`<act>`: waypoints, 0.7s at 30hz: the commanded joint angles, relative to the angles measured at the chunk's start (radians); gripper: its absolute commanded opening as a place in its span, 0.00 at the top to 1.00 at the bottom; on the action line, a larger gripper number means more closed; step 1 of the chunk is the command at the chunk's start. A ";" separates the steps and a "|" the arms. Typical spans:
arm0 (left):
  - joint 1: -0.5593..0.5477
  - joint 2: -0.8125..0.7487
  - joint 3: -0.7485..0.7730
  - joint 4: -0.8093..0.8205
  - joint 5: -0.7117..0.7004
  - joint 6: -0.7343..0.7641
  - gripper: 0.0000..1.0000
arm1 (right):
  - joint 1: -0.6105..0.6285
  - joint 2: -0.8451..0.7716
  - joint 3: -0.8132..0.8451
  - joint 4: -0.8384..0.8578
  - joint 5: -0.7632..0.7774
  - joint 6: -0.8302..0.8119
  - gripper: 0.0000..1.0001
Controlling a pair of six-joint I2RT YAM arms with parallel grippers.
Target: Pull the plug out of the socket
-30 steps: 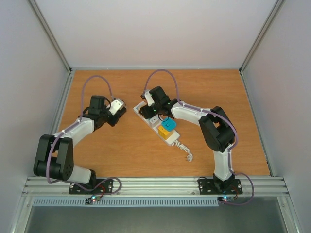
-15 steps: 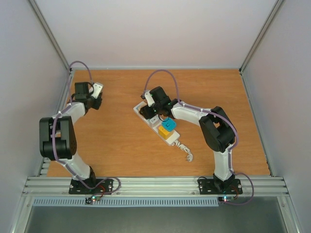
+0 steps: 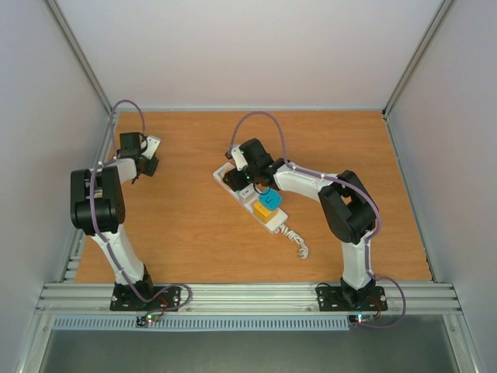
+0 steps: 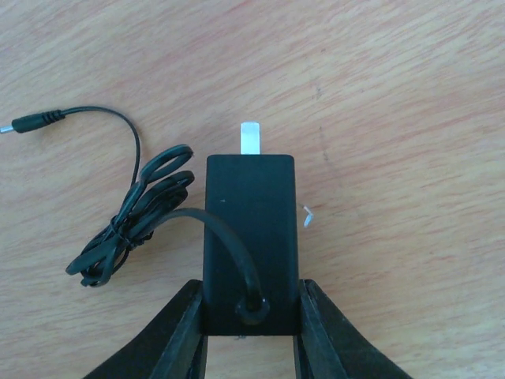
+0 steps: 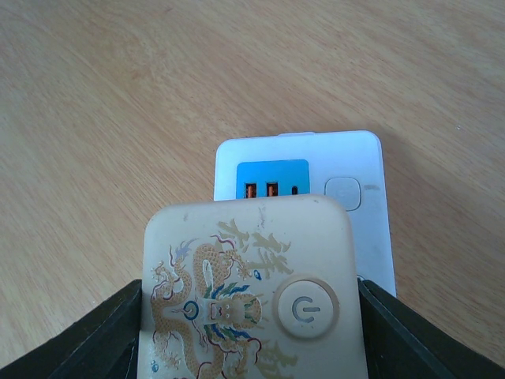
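Observation:
The white socket strip (image 3: 250, 196) lies slanted mid-table; its end with a blue USB panel shows in the right wrist view (image 5: 347, 170). A blue block (image 3: 269, 200) and a yellow block (image 3: 264, 215) sit on it. My right gripper (image 3: 247, 177) (image 5: 251, 300) is shut on a cream dragon-printed adapter (image 5: 252, 292) over the strip's far end. My left gripper (image 3: 144, 158) (image 4: 251, 288) is at the far left, shut on a black plug (image 4: 251, 229) with a white prong, apart from the strip. Its thin black cable (image 4: 134, 221) lies coiled on the wood.
The strip's short white cord (image 3: 295, 242) curls toward the near edge. A metal frame rail (image 3: 101, 163) and side wall stand close to the left gripper. Wooden tabletop (image 3: 186, 233) lies between the two arms.
My left arm has swung from near the table's middle to the far left edge, carrying the black plug away from the strip. The right arm and strip have not moved.

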 commanded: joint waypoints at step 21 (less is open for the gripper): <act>0.016 -0.031 0.061 -0.139 0.291 -0.065 0.39 | -0.001 0.014 -0.037 -0.178 -0.064 -0.054 0.65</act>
